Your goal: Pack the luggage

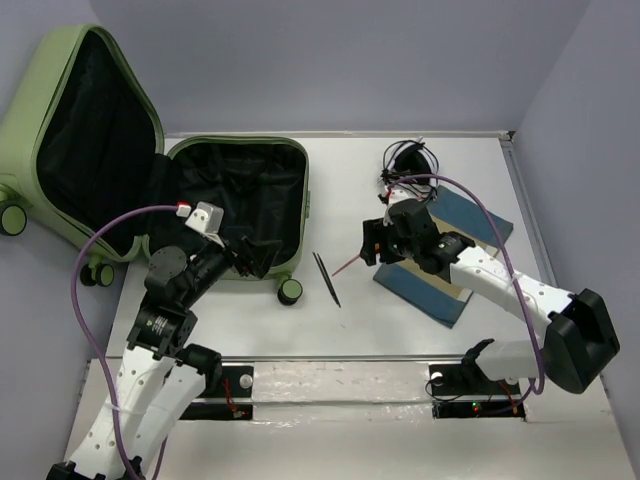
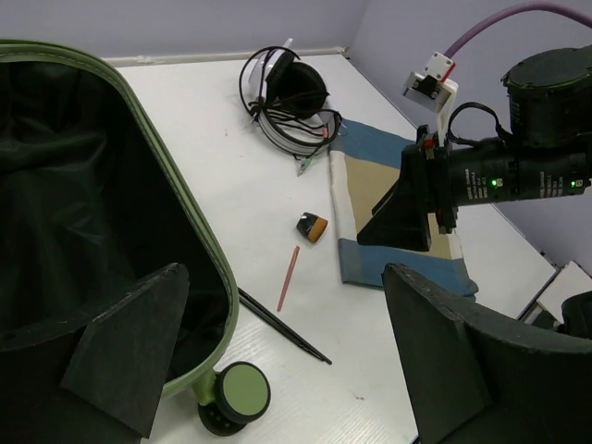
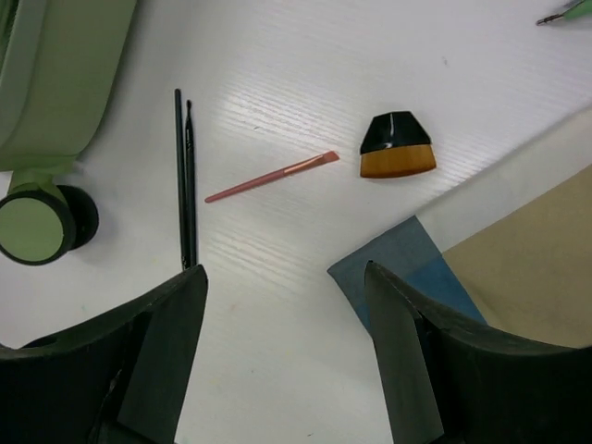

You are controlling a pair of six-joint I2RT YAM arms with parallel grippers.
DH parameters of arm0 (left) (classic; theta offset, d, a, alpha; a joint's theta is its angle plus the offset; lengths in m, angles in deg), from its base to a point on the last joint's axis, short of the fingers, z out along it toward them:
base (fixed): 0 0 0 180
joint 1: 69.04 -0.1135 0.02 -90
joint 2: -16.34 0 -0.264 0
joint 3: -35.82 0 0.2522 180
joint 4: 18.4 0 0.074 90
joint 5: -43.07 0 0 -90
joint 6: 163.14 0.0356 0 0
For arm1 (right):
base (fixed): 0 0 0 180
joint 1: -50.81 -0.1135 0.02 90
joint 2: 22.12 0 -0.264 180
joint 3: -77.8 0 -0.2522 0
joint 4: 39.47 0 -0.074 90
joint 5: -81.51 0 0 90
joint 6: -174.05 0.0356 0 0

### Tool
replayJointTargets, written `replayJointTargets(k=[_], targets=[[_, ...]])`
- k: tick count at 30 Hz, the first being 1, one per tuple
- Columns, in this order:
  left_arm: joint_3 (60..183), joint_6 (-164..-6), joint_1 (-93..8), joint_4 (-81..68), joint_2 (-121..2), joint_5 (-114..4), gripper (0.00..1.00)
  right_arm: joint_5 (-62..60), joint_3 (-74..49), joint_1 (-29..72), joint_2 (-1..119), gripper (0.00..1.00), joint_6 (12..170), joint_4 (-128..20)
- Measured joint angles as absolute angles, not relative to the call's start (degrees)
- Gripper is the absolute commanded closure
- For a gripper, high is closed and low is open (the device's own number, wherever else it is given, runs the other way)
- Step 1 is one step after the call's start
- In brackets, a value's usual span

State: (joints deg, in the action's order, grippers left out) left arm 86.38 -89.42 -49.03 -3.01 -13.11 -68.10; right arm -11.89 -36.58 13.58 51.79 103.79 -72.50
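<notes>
The luggage (image 1: 238,196) lies open at the table's left, a pale green shell with black lining, its lid (image 1: 95,130) propped up against the wall. My left gripper (image 1: 250,256) hangs open over its near right rim (image 2: 180,217), beside a wheel (image 2: 242,392), with nothing between the fingers (image 2: 129,356). My right gripper (image 1: 371,246) stands open above bare table at the left edge of a folded blue and tan cloth (image 3: 518,277). Loose on the table between the arms lie two black sticks (image 3: 183,176), a thin pink brush (image 3: 273,177) and a short black-and-orange brush head (image 3: 398,146).
A tangle of black cables with headphones (image 1: 405,165) sits at the back right, beyond the folded cloth (image 1: 455,250). Grey walls close in the table at the back and right. In the left wrist view the right arm (image 2: 518,166) hovers over the cloth.
</notes>
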Motion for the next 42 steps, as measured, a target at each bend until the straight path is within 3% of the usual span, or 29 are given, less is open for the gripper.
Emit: replayJointTargets(k=[20, 31, 37, 42], targets=[[86.38, -88.74, -49.69, -1.59, -10.07, -68.1, 0.01, -17.64, -30.11, 13.62, 68.09, 0.25, 99.2, -73.61], [86.38, -88.69, -50.82, -1.76, -9.48, -69.21, 0.01, -23.21, -23.45, 13.62, 78.89, 0.31, 97.02, -73.79], [86.36, -88.69, -50.91, -1.78, -9.48, -69.63, 0.01, -26.34, -21.59, 13.62, 82.5, 0.38, 95.99, -73.77], [86.38, -88.69, -51.15, -1.78, -9.52, -69.89, 0.01, -28.28, -19.93, 13.62, 85.12, 0.5, 95.47, -73.74]])
